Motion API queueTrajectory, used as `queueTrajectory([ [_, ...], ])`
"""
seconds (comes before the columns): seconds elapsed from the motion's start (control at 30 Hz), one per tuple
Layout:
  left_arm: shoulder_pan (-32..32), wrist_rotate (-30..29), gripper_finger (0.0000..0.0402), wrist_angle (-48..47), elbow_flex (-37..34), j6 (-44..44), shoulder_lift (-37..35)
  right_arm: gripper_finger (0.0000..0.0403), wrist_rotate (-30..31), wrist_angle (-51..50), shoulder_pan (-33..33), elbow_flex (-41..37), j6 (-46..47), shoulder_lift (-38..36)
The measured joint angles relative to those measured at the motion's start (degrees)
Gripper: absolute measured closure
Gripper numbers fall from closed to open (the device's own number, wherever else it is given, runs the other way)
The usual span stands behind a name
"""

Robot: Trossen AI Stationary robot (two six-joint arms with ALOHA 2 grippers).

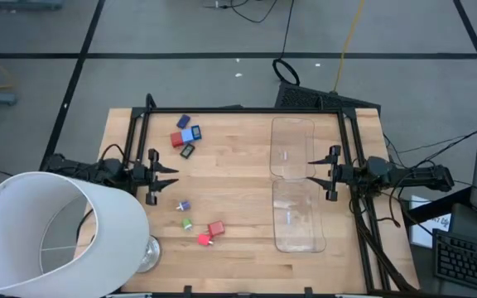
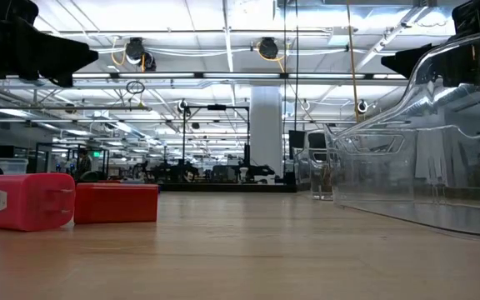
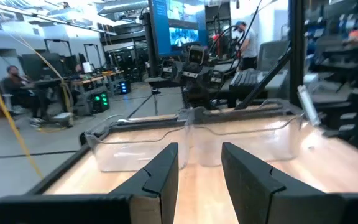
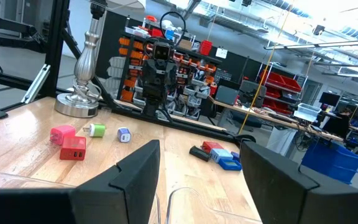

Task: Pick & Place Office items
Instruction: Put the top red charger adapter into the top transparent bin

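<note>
The office items lie in two groups on the wooden table. Far group: a navy piece (image 1: 183,122), a light blue one (image 1: 192,132), a red one (image 1: 177,139) and a black one (image 1: 187,151). Near group: a small blue piece (image 1: 183,205), a green one (image 1: 186,223), a red block (image 1: 216,228) (image 2: 115,202) and a pink-red piece (image 1: 204,240) (image 2: 27,201). My left gripper (image 1: 171,177) (image 3: 201,168) is open at the table's left side, between the two groups. My right gripper (image 1: 311,172) (image 4: 201,171) is open at the right side, over the clear tray.
Two clear plastic trays (image 1: 292,147) (image 1: 298,217) lie end to end on the right half of the table. A big white lampshade (image 1: 56,236) and its silver lamp base (image 1: 145,255) (image 4: 79,99) stand at the near left corner. A black frame (image 1: 238,109) runs along the far edge.
</note>
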Motion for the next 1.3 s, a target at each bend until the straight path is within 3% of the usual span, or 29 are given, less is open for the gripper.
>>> queueTrajectory([
  [0.23,-0.02,2.75,0.0279,5.27,0.00,-15.97,-0.02,0.0190,0.00,0.00,0.01,0.02,0.00,0.02],
  [0.4,-0.02,2.42,0.0279,5.62,0.00,-21.29,-0.02,0.0190,0.02,0.00,0.00,0.00,0.00,0.02],
  [0.7,-0.02,-16.13,0.0279,6.20,0.00,-20.63,0.00,0.0190,0.00,0.00,0.02,0.02,0.00,0.00],
  [0.87,-0.02,-23.27,0.0279,6.35,0.00,-20.70,0.00,0.0190,0.02,0.00,0.00,0.02,0.00,0.02],
  [1.07,0.47,-34.49,0.0279,4.62,0.00,-30.34,0.12,0.0190,0.00,0.00,0.02,0.01,0.00,0.02],
  [1.17,1.96,-34.83,0.0268,0.36,0.00,-32.91,1.61,0.0190,0.00,0.00,0.01,0.01,0.00,0.02],
  [1.3,5.28,-33.22,0.0222,-3.80,0.02,-36.30,6.06,0.0190,0.00,0.00,0.02,0.00,0.00,0.02],
])
